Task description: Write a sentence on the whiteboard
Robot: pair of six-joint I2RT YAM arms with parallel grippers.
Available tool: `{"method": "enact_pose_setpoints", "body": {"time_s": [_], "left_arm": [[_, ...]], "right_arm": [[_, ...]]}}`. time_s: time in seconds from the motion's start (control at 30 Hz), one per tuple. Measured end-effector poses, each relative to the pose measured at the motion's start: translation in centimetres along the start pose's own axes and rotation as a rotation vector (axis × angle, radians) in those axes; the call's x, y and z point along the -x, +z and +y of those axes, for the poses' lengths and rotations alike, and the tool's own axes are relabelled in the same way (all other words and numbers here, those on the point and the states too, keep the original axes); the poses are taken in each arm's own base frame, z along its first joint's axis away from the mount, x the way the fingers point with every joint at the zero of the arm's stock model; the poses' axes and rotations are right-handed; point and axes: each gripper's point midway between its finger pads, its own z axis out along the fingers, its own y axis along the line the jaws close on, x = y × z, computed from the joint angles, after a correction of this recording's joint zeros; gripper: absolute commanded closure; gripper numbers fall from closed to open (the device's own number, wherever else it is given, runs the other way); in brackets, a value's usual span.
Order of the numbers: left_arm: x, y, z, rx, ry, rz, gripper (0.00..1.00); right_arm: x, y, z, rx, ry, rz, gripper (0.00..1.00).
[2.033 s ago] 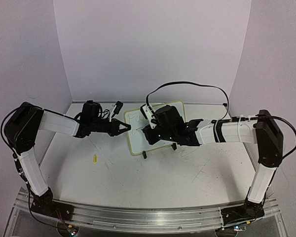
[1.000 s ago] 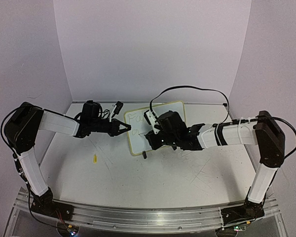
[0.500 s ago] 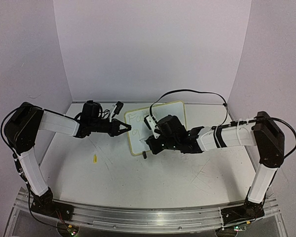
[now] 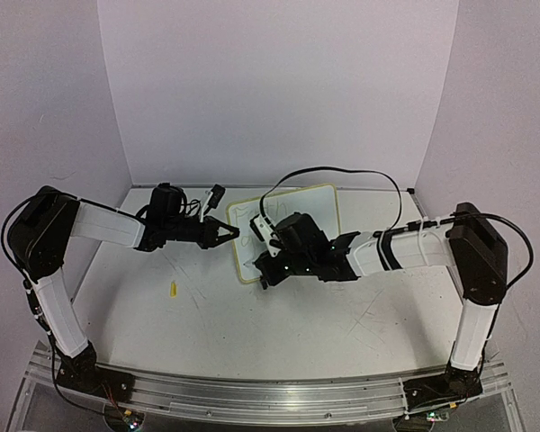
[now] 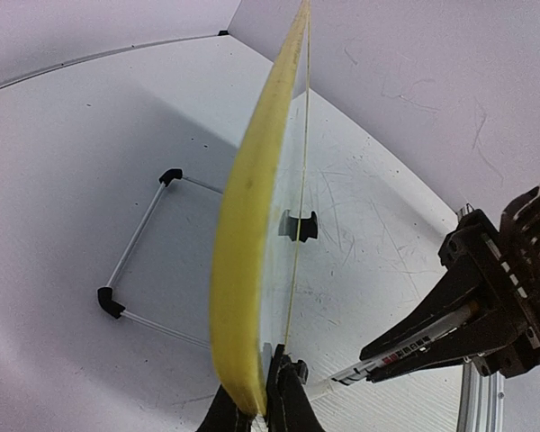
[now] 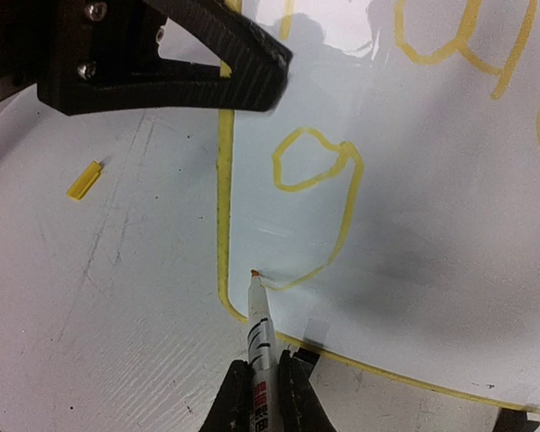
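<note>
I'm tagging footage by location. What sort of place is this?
Likely a robotics lab test cell: plain white walls box in a scuffed table, and a left arm and right arm, bolted to a metal rail, work on a small whiteboard.

The whiteboard (image 6: 414, 225) has a smooth, glossy white face and a matt yellow rim (image 5: 243, 234) that looks like plastic. Its stand (image 5: 139, 238) is thin bare wire with black plastic corner pieces. The counter (image 4: 279, 324) is matt white, scratched and scuffed. The left pincer (image 4: 229, 236) is matt black plastic with a fine layered grain. The marker (image 6: 261, 337) has a smooth white plastic barrel. The rail (image 4: 252, 396) is brushed metal.
</note>
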Motion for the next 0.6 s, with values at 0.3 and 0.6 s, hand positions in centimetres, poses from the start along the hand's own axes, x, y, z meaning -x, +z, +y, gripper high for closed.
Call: {"method": "enact_pose_setpoints", "body": {"time_s": [0.3, 0.6], "left_arm": [[0.0, 0.0, -0.1, -0.002, 0.0, 0.001, 1.0], [0.0, 0.0, -0.1, -0.002, 0.0, 0.001, 1.0]], "right_arm": [[3.7, -4.1, -1.0, -0.047, 0.004, -0.106, 1.0], [5.3, -5.4, -2.8, -0.099, 0.001, -0.152, 1.0]]}}
